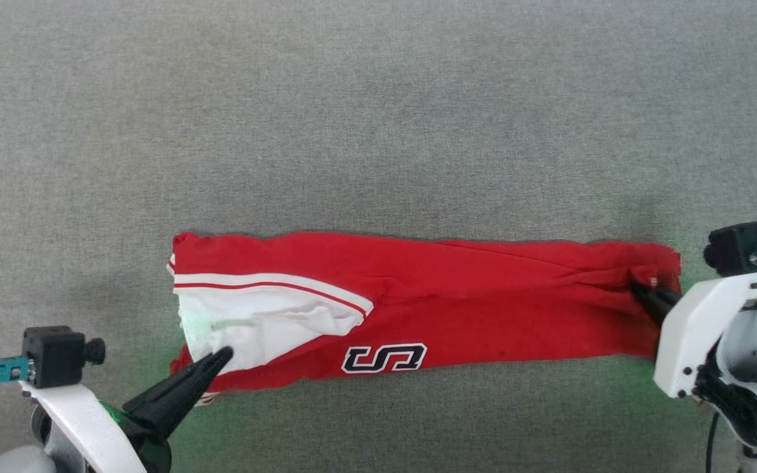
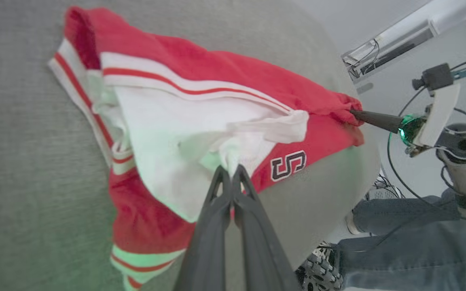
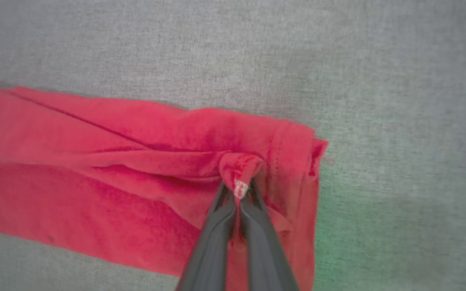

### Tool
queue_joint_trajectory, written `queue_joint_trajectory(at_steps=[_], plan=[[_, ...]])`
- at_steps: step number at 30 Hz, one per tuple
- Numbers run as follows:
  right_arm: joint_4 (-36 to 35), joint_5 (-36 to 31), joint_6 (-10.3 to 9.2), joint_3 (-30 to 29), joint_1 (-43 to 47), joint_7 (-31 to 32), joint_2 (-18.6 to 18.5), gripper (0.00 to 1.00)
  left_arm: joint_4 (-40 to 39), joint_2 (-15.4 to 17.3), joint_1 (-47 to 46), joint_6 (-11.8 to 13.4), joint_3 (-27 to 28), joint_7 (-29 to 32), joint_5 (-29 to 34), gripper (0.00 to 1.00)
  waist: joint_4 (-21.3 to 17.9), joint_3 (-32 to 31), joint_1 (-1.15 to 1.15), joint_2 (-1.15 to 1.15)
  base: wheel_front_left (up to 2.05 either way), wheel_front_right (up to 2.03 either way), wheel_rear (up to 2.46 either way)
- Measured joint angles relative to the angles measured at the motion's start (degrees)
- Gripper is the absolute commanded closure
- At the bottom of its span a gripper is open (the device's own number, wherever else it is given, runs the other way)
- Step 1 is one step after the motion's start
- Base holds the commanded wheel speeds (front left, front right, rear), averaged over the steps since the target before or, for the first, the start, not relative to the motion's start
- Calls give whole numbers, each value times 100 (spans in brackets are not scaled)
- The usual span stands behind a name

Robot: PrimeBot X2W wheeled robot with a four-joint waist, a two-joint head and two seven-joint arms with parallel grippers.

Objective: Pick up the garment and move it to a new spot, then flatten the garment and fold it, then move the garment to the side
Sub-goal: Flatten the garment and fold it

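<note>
The red garment [image 1: 451, 302] lies as a long folded strip on the grey cloth surface [image 1: 378, 118], with a white sleeve at its left end and a dark letter S [image 1: 384, 358] near the middle of its lower edge. My left gripper [image 1: 223, 357] is shut on the bunched white sleeve fabric [image 2: 200, 133], its fingertips [image 2: 221, 174] pressed together. My right gripper [image 1: 638, 287] is shut on a small raised fold of red fabric with a white label [image 3: 240, 189] near the strip's right end [image 3: 297, 161]. The right gripper [image 2: 354, 113] also shows in the left wrist view, at the garment's far end.
The grey surface's edge [image 2: 362, 169] curves past the garment in the left wrist view. Beyond it are a person's legs in jeans [image 2: 399, 242] and loose black cables [image 2: 403, 182]. Open grey surface lies above the strip in the head view.
</note>
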Motion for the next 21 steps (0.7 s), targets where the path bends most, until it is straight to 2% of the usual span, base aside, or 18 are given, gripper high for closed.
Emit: queue_joint_trajectory(at_steps=[4, 5, 6, 7, 8, 9, 10, 11, 19, 20, 21], plan=[[499, 45, 0, 68, -209, -248, 104, 100, 465, -224, 103, 7, 60, 0, 26, 100, -52, 25, 0, 0, 0, 0, 0], [571, 45, 0, 83, -258, -300, 104, 95, 524, -292, 108, 7, 120, 1, 41, 100, -63, 27, 0, 0, 0, 0, 0], [650, 45, 0, 73, -290, -380, 110, 56, 554, -358, 114, 7, 234, -1, 37, 100, -69, 21, 0, 0, 0, 0, 0], [698, 52, 0, 68, -313, -437, 125, 0, 559, -386, 137, 7, 339, -1, 35, 88, -78, 12, 0, 0, 0, 0, 0], [721, 65, 0, 62, -328, -456, 125, 0, 554, -403, 198, 7, 455, -1, 59, 69, -84, 2, 0, 0, 0, 0, 0], [730, 88, 0, 34, -326, -461, 114, 0, 558, -427, 276, 7, 578, -1, 87, 36, -80, -11, 0, 0, 0, 0, 0], [719, 115, 0, -18, -318, -470, 100, 0, 558, -452, 359, 7, 697, -1, 147, 9, -63, -24, 0, 0, 0, 0, 0], [690, 172, 0, -97, -307, -483, 90, 0, 556, -483, 442, 7, 827, -1, 258, 0, -41, -40, 0, 0, 0, 0, 0], [754, 359, 0, -721, -88, -135, -44, 0, 808, -1088, 1113, 7, 1844, -1, 867, 0, 271, -193, 0, 0, 0, 0, 0], [854, 358, 0, -767, -69, -82, -34, 0, 937, -1202, 1199, 7, 1959, 0, 1006, 0, 319, -219, 0, 0, 0, 0, 0], [1015, 356, 0, -864, -49, 4, -11, 0, 1317, -1477, 1338, 7, 2283, 0, 1200, 0, 428, -273, 0, 0, 0, 0, 0]])
